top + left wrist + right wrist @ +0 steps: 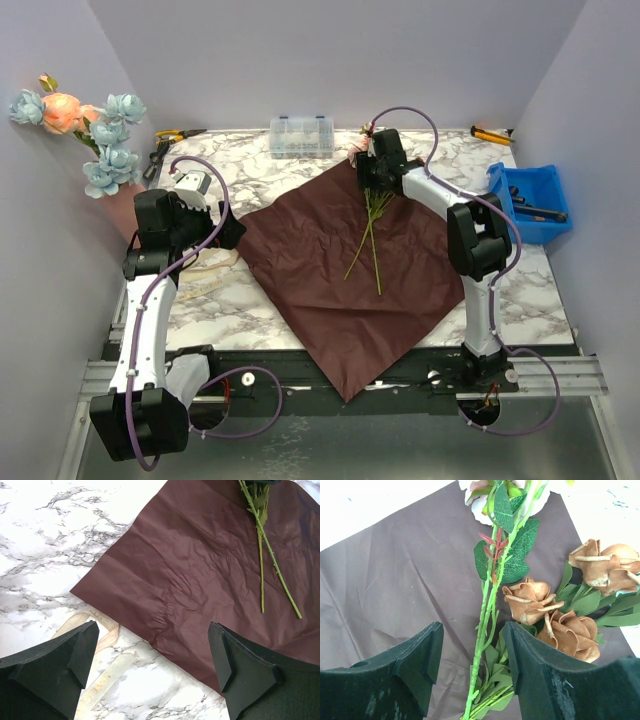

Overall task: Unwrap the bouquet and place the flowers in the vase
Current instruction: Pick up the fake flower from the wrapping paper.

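Wrapping, a large dark maroon sheet [320,270], lies spread flat on the white marble-patterned table [210,310], with thin green-stemmed artificial flowers [372,235] on its far right part. The right gripper [472,627] stands part-way open astride several green stems, clamping nothing, beside brownish orange roses [530,602]. The left gripper [153,627] hangs fully spread and empty over the sheet's left edge, near the loose beige ribbon [107,672].

I read a dark maroon crinkled paper sheet [340,270] over the white counter [245,310] with grey marble veining. Between my right dark fingers [415,675] run pale green thin stems [481,630]; right of them, brownish-orange fabric roses [530,600] with dark green leaves [520,545].
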Robot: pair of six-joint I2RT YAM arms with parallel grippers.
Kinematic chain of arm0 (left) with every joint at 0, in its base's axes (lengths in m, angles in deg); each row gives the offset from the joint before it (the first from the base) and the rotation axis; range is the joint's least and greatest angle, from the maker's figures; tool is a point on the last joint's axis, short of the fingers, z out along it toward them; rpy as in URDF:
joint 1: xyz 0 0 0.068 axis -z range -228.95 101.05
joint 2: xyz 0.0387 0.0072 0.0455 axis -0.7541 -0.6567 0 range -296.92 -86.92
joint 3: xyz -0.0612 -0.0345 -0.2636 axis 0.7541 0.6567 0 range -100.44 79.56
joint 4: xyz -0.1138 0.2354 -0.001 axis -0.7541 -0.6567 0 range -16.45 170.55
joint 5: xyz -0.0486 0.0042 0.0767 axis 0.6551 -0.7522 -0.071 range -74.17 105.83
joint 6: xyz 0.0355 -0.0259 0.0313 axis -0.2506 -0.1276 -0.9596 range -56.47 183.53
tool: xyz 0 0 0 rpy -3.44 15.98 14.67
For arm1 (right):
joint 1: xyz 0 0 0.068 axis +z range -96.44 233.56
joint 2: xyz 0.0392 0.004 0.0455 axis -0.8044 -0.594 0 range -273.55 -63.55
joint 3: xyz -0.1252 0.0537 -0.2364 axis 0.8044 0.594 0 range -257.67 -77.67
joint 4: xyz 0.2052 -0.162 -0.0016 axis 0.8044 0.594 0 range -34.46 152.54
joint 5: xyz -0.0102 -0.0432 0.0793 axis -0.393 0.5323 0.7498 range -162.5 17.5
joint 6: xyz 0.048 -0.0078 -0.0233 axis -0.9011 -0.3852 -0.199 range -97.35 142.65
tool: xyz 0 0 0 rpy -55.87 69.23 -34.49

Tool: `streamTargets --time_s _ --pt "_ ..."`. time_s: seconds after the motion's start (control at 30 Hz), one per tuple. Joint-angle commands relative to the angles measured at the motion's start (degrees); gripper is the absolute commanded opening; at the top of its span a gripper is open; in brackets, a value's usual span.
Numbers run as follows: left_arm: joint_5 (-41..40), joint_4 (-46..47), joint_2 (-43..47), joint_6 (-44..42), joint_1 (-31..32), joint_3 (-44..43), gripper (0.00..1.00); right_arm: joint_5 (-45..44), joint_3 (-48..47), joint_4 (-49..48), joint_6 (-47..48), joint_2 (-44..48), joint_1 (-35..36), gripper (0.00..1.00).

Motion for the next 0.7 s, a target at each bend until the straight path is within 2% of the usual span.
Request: streamTargets --time_s 0.0,0.5,0.6,0.67 --pt "-0.6 1.3 0.5 0.4 0.4 0.1 0.99 -2.4 -2.3 3.3 0.7 -2.3 0.1 0.61" --pt "-0.4 1.6 0.3 0.4 0.3 0.3 0.99 1.3 -7.0 6.3 1.4 -10.0 1.2 0.54" --pt "-0.4 1.5 0.2 0.4 0.4 0.2 0.99 1.8 -6.6 6.3 1.9 -10.3 1.9 0.45" --pt "-0.3 1.6 0.2 0.4 0.4 0.0 0.99 1.8 -6.8 6.6 2.0 -10.1 2.0 0.34"
